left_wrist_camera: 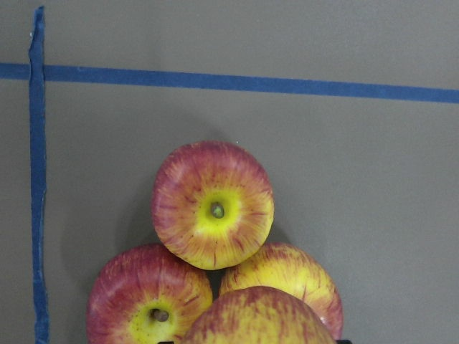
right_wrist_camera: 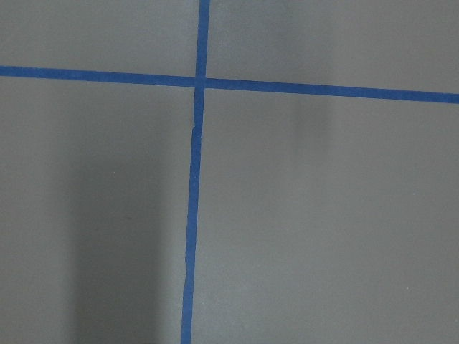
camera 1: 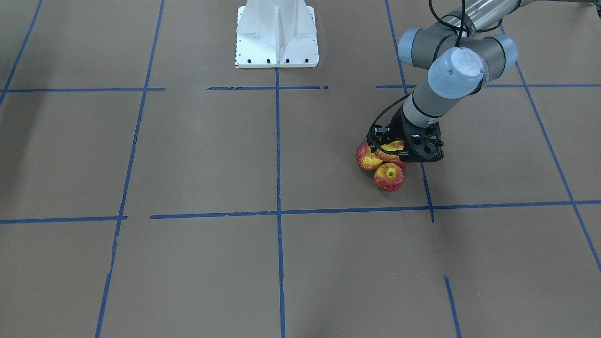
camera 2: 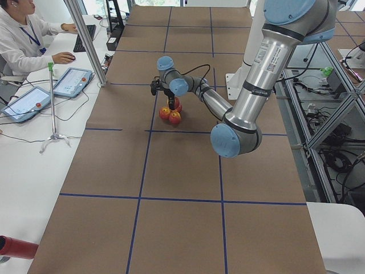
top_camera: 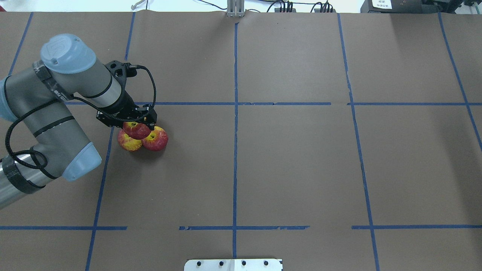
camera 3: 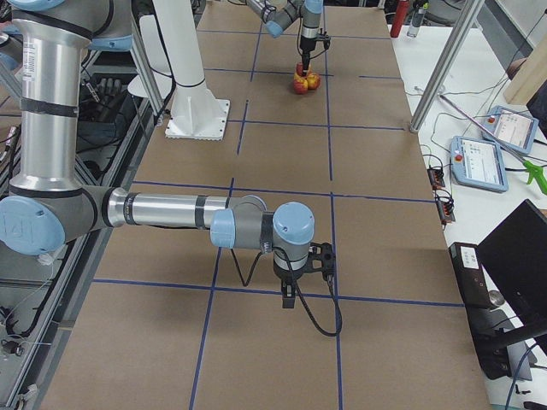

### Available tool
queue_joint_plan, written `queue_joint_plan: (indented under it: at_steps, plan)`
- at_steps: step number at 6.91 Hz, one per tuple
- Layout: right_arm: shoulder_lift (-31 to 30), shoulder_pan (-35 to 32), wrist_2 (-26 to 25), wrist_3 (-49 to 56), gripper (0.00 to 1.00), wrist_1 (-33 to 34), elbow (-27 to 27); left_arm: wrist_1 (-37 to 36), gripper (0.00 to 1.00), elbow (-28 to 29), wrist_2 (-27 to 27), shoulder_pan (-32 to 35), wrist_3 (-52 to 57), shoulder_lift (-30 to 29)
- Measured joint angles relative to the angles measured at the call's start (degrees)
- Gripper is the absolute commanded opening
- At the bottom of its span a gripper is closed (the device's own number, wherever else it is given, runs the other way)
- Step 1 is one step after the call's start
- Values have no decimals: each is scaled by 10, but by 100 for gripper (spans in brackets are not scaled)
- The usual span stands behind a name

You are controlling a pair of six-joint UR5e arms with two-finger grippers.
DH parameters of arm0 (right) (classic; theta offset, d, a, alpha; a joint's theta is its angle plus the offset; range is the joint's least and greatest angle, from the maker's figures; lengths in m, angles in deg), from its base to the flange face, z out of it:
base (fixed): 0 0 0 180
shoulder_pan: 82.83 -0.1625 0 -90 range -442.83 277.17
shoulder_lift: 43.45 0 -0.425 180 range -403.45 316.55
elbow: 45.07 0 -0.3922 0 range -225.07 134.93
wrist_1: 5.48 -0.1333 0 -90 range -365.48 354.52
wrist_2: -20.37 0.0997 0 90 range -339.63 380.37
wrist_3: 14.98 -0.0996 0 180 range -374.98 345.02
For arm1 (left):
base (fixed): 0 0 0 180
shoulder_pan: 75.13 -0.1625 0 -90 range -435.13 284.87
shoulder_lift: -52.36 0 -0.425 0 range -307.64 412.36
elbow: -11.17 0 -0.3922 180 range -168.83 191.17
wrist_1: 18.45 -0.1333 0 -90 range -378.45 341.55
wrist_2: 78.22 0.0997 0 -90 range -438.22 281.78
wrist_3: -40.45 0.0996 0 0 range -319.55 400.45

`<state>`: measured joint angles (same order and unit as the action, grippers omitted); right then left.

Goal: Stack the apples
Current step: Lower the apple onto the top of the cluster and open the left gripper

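Three red-and-yellow apples lie touching in a cluster on the brown table; the left wrist view shows one point(left_wrist_camera: 213, 205) in the middle, one point(left_wrist_camera: 148, 301) at lower left and one point(left_wrist_camera: 287, 276) at lower right. A fourth apple point(top_camera: 136, 130) sits on top of them, between the fingers of my left gripper point(top_camera: 138, 127), which is shut on it. The top apple fills the bottom edge of the left wrist view point(left_wrist_camera: 258, 315). In the front view the cluster point(camera 1: 389, 177) lies under the gripper point(camera 1: 393, 152). My right gripper point(camera 3: 291, 297) hangs far away over bare table; I cannot tell its state.
Blue tape lines grid the brown table point(top_camera: 293, 158). The white robot base point(camera 1: 277, 35) stands at the table's middle edge. An operator's side table with tablets point(camera 2: 71, 81) runs beyond the far edge. A metal post point(camera 2: 85, 40) stands near the apples' end.
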<state>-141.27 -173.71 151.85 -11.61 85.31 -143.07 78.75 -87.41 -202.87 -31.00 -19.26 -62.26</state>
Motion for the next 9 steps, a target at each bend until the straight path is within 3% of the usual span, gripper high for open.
queue_joint_plan:
  at_steps: [3,5,6,7,8,9]
  plan:
    - [0,0,0,0,100,0,0,-1,0,3,32,-2,2,-1]
    - [0,0,0,1,100,0,0,0,14,6,34,-4,3,-1]
    - [0,0,0,1,100,0,0,1,33,7,34,-5,3,-1]
    - [0,0,0,1,100,0,0,2,71,8,34,-5,4,-1]
    - [0,0,0,0,100,0,0,2,100,8,35,-6,4,-1]
    - [0,0,0,0,100,0,0,2,100,8,35,-6,3,-1]
